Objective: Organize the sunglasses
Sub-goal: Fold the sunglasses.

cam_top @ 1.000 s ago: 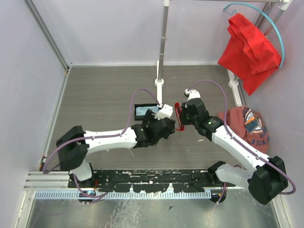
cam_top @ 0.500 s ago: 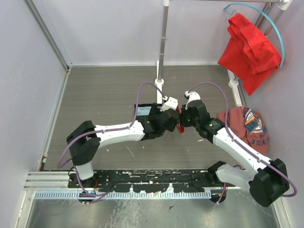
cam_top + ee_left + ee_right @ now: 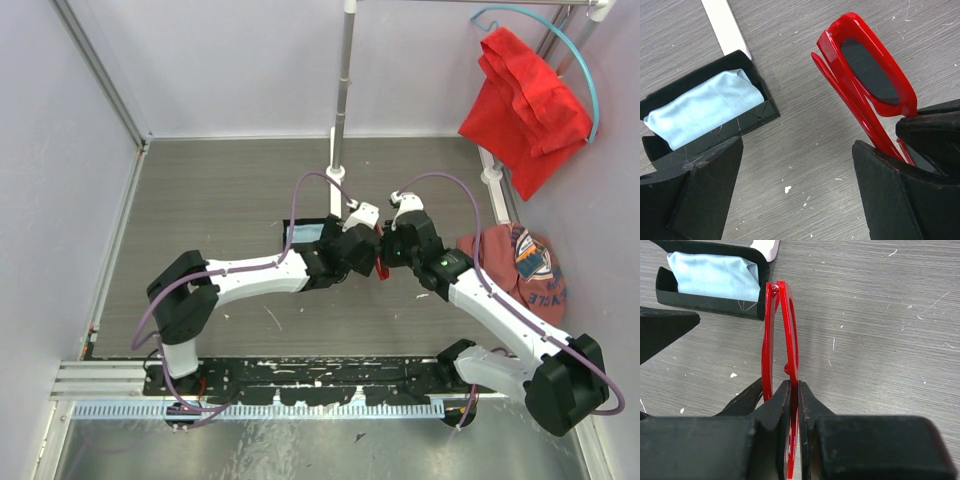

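The sunglasses (image 3: 790,340), red-framed with dark lenses, are held on edge above the table, their arms folded against the front. My right gripper (image 3: 794,385) is shut on the front frame, near its middle. In the left wrist view the sunglasses (image 3: 865,75) stick up past the right-hand finger of my left gripper (image 3: 796,150), which is open with only bare table between its fingers. From above, the two grippers meet at the sunglasses (image 3: 378,257), left gripper (image 3: 366,250) on the left, right gripper (image 3: 386,250) on the right.
A black case (image 3: 761,116) lies open just left of the sunglasses with a pale blue cloth (image 3: 705,107) inside. A white pole base (image 3: 335,174) stands behind it. A reddish shirt (image 3: 525,265) lies at the right; a red cloth (image 3: 525,100) hangs above.
My left arm has reached forward and to the right, bringing its open gripper over the case and up beside the sunglasses. The right gripper has barely moved and keeps its hold.
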`<state>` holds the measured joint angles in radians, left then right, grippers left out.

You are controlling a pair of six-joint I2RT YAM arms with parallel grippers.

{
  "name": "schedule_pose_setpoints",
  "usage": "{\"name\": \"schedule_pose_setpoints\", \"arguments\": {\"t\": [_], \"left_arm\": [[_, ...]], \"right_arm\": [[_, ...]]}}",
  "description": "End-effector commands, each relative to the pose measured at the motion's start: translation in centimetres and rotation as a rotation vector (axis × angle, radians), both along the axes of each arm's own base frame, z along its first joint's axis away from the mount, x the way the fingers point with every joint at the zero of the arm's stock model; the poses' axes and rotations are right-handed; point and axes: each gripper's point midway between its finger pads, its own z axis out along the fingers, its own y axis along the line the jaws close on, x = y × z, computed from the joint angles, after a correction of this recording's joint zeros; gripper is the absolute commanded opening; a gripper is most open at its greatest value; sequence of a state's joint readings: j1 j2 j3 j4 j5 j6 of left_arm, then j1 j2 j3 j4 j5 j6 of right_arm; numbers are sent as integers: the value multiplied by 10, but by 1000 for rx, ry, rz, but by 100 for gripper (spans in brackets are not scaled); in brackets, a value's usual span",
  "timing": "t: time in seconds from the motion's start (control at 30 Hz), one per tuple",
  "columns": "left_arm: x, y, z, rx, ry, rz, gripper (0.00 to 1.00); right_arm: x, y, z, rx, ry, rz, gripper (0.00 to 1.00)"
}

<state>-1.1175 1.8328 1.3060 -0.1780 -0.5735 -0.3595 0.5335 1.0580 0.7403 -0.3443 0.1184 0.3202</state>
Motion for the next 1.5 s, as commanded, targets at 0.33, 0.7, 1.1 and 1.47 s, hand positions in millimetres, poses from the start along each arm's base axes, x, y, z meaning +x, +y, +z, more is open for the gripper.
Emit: {"name": "schedule_pose_setpoints", "arguments": {"t": [0.33,0.7,1.1,1.47], "left_arm": [[4,70,20,-126,-14,141,98],[20,143,25,-249,12,219,98],[89,160,29,-555,121,114,98],[74,151,-7,-643,218,96,98]], "right_arm": [[11,1,5,-7,-38,-28,1],[13,1,-1,-21,-27,-25,1],[11,0,-3,-23,-24,-23,1],[11,0,-3,-22,-29,-17,1]]}}
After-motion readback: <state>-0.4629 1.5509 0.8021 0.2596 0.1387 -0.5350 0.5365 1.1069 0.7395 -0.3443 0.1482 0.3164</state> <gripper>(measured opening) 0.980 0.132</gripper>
